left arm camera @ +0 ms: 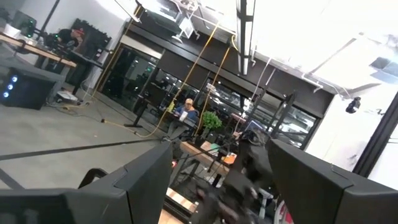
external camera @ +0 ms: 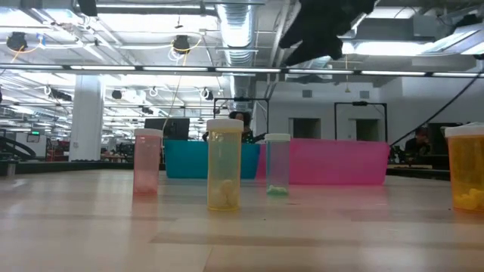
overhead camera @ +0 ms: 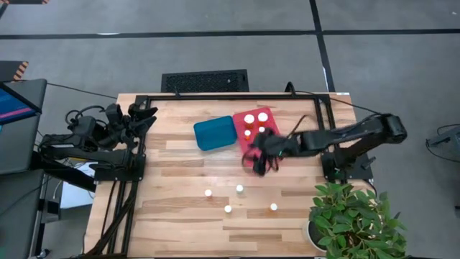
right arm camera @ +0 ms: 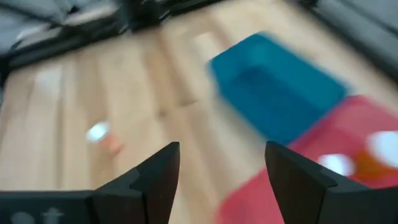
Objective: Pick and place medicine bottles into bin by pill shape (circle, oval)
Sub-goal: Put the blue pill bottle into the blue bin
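Near the centre of the high view, the right hand (overhead camera: 260, 162) is hanging over the desk (overhead camera: 180, 223), just at the lower left corner of the red bin (overhead camera: 275, 121). Its fingers (right arm camera: 163, 168) are standing spread apart w/ nothing between them, as the right wrist view is showing. Left hand (overhead camera: 144, 117) is sitting at the left edge of the frame, by the desk's upper left corner; its fingers (left arm camera: 146, 171) are also spread and empty.

Red bin is lying upper centre-right of the high view, touching the blue bin (overhead camera: 215, 132) on its left. Approx 4 bottles in the red bin (overhead camera: 249, 119) are showing white caps; blue bin is looking empty from above.

4 loose bottles are standing on the desk lower centre of the high view, well apart from each other: the leftmost bottle (overhead camera: 208, 193), the upper bottle (overhead camera: 239, 188), the lowest bottle (overhead camera: 228, 208) and the rightmost bottle (overhead camera: 274, 207). All are sitting below the bins and below the right hand, none touching it.

Low view is showing upright bottles in front of both bins. Right wrist view is also catching one white-capped bottle at mid left of its frame, w/ blue bin at upper right and red bin at lower right
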Robot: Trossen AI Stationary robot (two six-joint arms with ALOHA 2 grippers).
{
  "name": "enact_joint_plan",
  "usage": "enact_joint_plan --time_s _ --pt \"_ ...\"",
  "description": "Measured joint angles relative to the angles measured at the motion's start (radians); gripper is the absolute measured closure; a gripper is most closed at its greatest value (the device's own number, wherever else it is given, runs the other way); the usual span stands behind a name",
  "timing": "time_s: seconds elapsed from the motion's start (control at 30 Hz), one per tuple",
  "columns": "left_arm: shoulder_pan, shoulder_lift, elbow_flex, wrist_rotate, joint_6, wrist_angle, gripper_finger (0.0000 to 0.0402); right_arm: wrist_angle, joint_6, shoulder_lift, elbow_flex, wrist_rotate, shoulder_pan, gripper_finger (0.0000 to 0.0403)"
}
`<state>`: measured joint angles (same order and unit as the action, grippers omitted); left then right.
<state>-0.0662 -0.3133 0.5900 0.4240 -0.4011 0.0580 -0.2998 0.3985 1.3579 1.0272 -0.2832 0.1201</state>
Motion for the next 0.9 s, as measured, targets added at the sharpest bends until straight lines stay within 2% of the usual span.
enact_joint_plan --time_s 0.2,0.4,0.63,0.9 --pt "0.0 0.0 0.0 0.0 0.0 -0.016 0.0142 -0.002 0.011 0.213 0.109 0.0 0.156 0.0159" --pt "0.0 0.0 0.0 -0.02 0.0 -0.023 0.0142 -0.002 0.02 0.374 0.212 0.001 0.229 0.0159" --pt "0.0 0.0 0.0 -0.079 -0.001 -0.023 0.0142 -0.023 0.106 0.445 0.231 0.027 0.229 0.0147" --pt "0.0 0.0 0.0 -0.088 0.0 -0.024 0.0142 -0.067 0.126 0.463 0.23 0.047 0.218 0.0137"
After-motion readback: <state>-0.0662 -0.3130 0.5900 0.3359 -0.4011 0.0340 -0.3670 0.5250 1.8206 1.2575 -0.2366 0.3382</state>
